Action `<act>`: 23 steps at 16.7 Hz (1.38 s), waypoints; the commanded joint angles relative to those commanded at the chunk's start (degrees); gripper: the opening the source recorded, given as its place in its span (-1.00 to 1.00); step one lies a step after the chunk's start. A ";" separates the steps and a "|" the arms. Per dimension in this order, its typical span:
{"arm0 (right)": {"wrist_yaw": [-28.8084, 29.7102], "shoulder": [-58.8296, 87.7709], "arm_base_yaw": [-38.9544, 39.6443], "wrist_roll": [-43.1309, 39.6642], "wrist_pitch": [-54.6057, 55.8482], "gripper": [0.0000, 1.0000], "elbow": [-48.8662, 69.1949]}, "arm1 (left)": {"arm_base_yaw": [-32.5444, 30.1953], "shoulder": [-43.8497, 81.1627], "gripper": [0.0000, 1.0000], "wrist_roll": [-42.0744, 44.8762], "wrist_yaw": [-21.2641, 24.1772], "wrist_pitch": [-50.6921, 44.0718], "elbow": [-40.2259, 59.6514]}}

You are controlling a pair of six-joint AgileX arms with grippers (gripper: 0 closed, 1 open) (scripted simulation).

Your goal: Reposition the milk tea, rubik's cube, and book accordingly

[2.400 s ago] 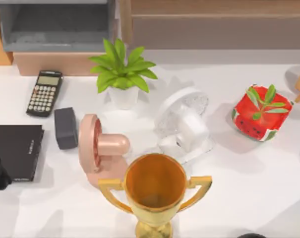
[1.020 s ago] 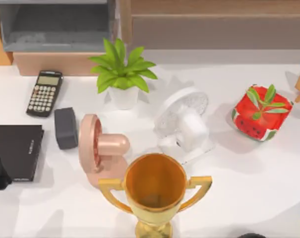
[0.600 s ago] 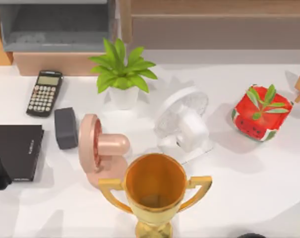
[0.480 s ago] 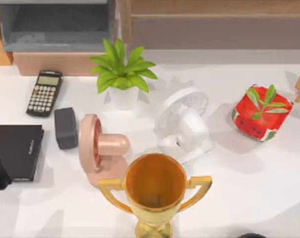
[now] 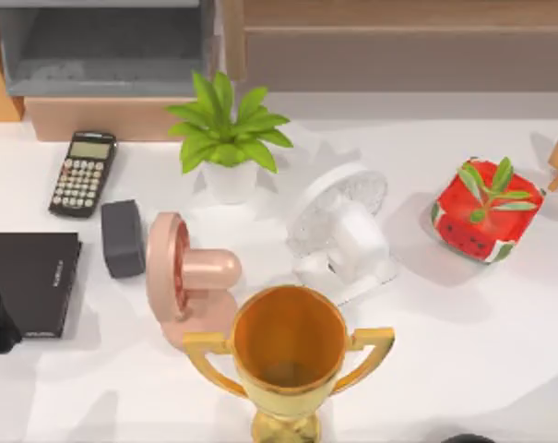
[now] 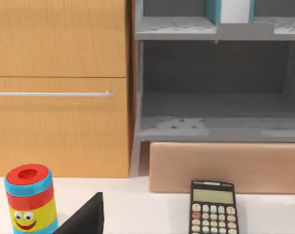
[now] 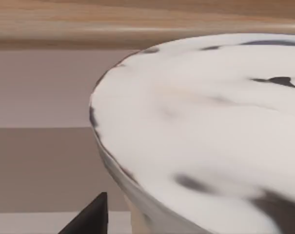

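White table (image 5: pixel 463 351) runs across the lower part of the top view. A grey shelf unit (image 5: pixel 103 46) and a wooden cabinet (image 5: pixel 398 37) stand along the back of the frame.

The clutter sits left of centre:
- a calculator (image 5: pixel 83 173) at the upper left;
- a black slab (image 5: pixel 34 281) at the left edge;
- a small dark box (image 5: pixel 123 238) just beside a pink fan (image 5: pixel 188 277);
- a white fan (image 5: pixel 343 235) and a potted plant (image 5: pixel 226 138) behind them;
- a gold trophy (image 5: pixel 290 355) at the bottom centre;
- a watermelon planter (image 5: pixel 486 212) well apart at the right.

The left gripper (image 6: pixel 84 219) hangs low over the table at the frame's left edge and faces the shelves. From its wrist view I cannot tell whether its jaws are open or closed. That view shows the book (image 6: pixel 228 9), teal-covered with whitish pages, standing upright on the upper shelf. It looks already stowed there, spine up so it fits between the boards. A striped can with a smiley face (image 6: pixel 31 200) stands on the table near the cabinet.

The right gripper (image 7: pixel 88 217) is pressed close to a pale round cup with dark flecks, which I take for the milk tea (image 7: pixel 201 131). The cup is very close to the wrist camera, which suggests a grasp or a carry. Whether the jaws have hold of it I cannot tell.
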 joint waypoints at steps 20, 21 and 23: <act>-2.12 -3.52 -2.38 -0.16 3.39 1.00 -6.80 | 0.00 0.00 1.00 0.00 0.00 0.00 0.00; -2.25 -3.78 -2.67 -0.08 3.22 1.00 -6.92 | 0.00 0.00 1.00 0.00 0.00 0.00 0.00; -2.92 -4.75 -3.87 0.30 2.37 1.00 -7.09 | 0.00 0.00 1.00 0.00 0.00 0.00 0.00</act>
